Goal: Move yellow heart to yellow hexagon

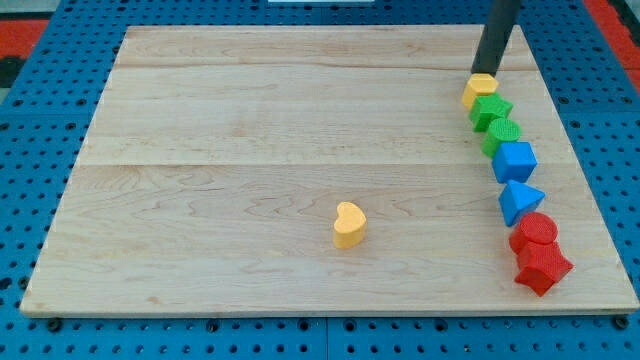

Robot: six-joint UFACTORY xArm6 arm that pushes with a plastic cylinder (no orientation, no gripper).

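Observation:
The yellow heart (349, 224) lies alone on the wooden board, a little below and right of its middle. The yellow hexagon (480, 90) sits near the board's upper right, at the top of a column of blocks. My tip (483, 72) is at the end of the dark rod that comes down from the view's top right. It stands just above the yellow hexagon, touching or nearly touching its top edge. It is far from the yellow heart.
Below the yellow hexagon runs a column of blocks down the right side: a green star (491, 111), a green round block (502, 133), a blue cube (516, 160), a blue triangle (519, 200), a red cylinder (537, 231) and a red star (542, 268). The board's right edge (590, 170) is close by.

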